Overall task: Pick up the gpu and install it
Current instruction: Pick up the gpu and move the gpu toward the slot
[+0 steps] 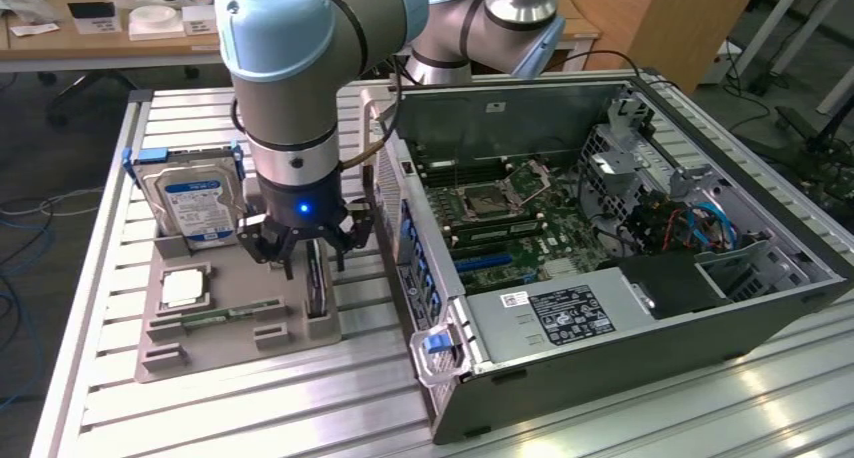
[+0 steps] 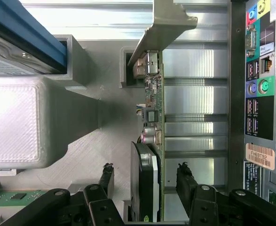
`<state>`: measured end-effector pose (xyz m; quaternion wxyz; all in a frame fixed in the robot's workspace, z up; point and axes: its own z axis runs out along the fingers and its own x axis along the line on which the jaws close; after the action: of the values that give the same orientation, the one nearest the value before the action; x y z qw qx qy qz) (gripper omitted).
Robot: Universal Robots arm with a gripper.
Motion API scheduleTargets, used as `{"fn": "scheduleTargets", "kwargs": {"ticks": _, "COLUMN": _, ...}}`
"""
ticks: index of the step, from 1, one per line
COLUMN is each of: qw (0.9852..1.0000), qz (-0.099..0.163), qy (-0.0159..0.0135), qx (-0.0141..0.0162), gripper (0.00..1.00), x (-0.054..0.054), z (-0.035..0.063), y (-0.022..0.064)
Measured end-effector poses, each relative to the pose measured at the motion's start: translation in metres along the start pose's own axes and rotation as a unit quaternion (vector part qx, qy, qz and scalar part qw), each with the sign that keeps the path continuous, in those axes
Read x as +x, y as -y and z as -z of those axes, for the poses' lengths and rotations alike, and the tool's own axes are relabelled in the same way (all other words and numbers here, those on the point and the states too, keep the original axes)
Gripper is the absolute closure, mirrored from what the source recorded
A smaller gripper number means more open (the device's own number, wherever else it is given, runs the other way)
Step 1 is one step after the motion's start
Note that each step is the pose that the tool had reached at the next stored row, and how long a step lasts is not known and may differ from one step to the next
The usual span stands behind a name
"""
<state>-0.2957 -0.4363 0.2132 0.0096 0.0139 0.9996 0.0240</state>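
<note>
Open computer case (image 1: 667, 363) laid on side at exterior view's right, motherboard exposed. Grey holder tray (image 1: 214, 353) set just beside it. gpu (image 2: 153, 117) stood on edge in tray slot nearest case. Gripper (image 2: 145, 165) released, jaws spread either side of card, apparently not touching.

Grasp step, as judged: jaws best centred on card, squared to its flat faces, clamped on board rather than fan.

Desk (image 1: 40, 43) seen behind, cables (image 1: 20, 278) on floor. Grooved aluminium table (image 1: 267, 418) reflective.
</note>
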Motion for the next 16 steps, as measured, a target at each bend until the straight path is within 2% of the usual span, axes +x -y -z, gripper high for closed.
{"fn": "scheduleTargets", "kwargs": {"ticks": 16, "qw": 1.0000, "qz": 0.000, "qy": 0.0001, "qx": -0.0005, "gripper": 0.35, "x": -0.0001, "z": 0.0035, "y": -0.0002}}
